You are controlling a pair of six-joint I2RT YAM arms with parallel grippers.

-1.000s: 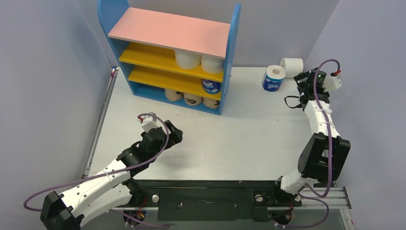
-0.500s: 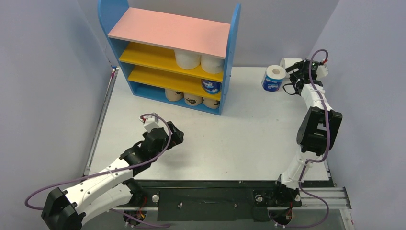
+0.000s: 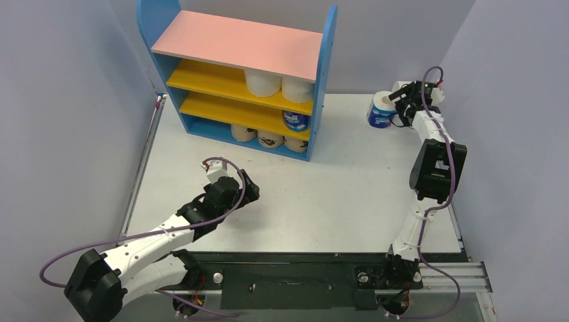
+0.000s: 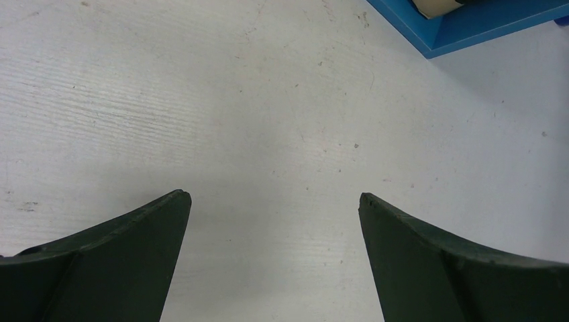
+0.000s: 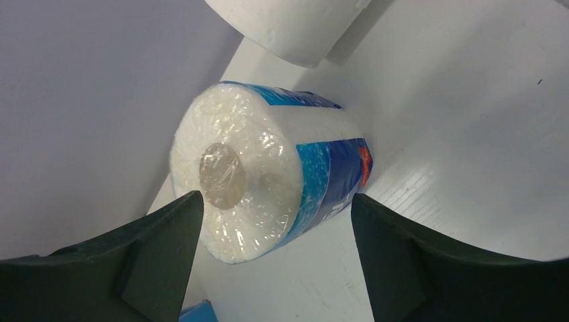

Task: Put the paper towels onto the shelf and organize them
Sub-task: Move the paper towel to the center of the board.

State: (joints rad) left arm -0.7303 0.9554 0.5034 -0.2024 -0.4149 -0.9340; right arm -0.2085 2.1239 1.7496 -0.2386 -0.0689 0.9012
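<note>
The shelf (image 3: 228, 40) stands at the back left, pink top over two yellow boards and a blue base. It holds two white rolls (image 3: 262, 82), one blue-wrapped roll (image 3: 296, 120) and three tan printed rolls (image 3: 270, 139). Another blue-wrapped paper towel roll (image 3: 380, 111) (image 5: 268, 174) stands on the table at the back right, and a white roll (image 5: 295, 27) lies just behind it. My right gripper (image 3: 400, 100) (image 5: 275, 198) is open and just short of the blue-wrapped roll's top end. My left gripper (image 3: 248, 191) (image 4: 274, 196) hangs open over bare table.
Grey walls close in on both sides and the back. The shelf's blue base corner (image 4: 470, 20) shows at the top right of the left wrist view. A metal rail (image 3: 144, 168) runs along the table's left edge, and a black mounting bar (image 3: 302, 268) along the front.
My right arm has stretched toward the back and swung its gripper left toward the blue-wrapped roll, jaws narrowing a little. The left arm has lowered its gripper slightly.
</note>
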